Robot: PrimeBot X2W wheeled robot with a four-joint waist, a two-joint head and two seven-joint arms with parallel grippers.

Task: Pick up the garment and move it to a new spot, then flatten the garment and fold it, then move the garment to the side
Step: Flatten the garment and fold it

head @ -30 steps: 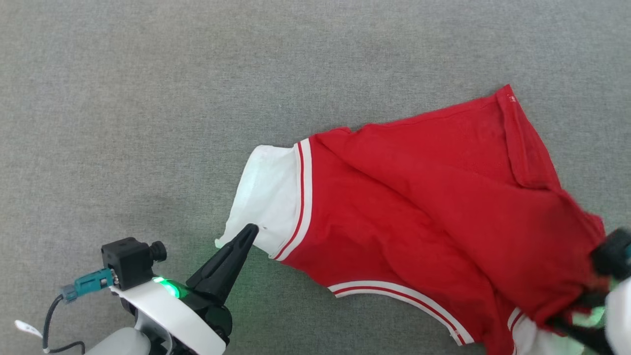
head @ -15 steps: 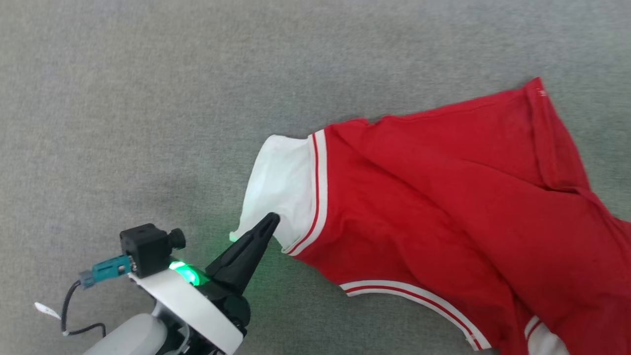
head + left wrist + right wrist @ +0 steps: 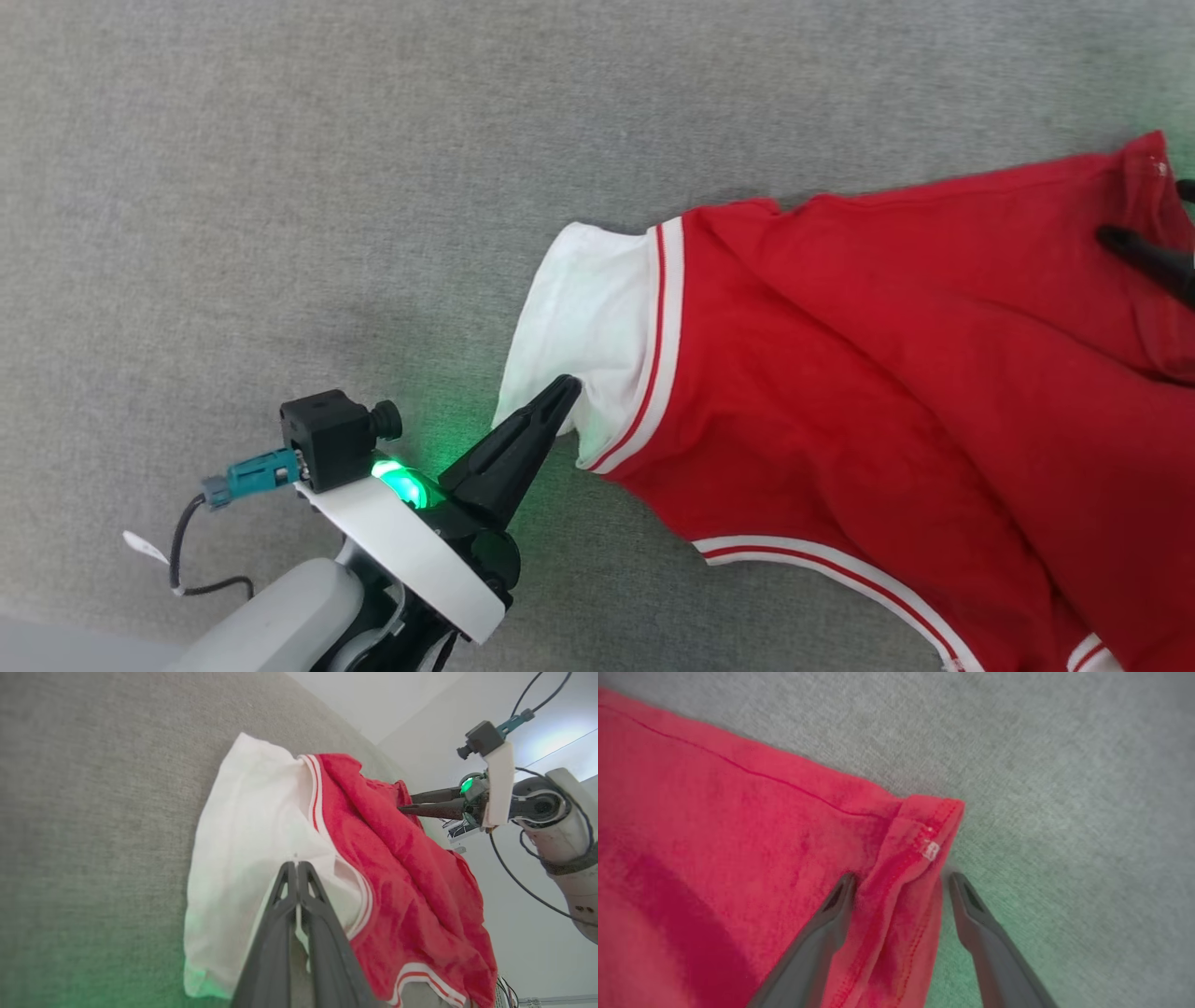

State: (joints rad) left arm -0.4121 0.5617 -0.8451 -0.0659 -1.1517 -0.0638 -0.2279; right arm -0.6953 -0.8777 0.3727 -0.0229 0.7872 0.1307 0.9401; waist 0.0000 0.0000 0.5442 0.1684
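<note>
Pinching lower edge of white sleeve end (image 3: 588, 308) with left gripper (image 3: 563, 392), long dark fingers pressed together, pale forearm reaching up and rightward from lower left of head view, green light glowing at wrist. Straddling red hem corner (image 3: 924, 830) with right gripper (image 3: 899, 882), fingers spread wide, one over red cloth, other over grey surface (image 3: 280, 187). Lying spread on grey surface: garment (image 3: 840, 373), long axis running left-right across head view, white sleeve pointing toward robot's left, striped band (image 3: 794, 551) curving along near edge.
</note>
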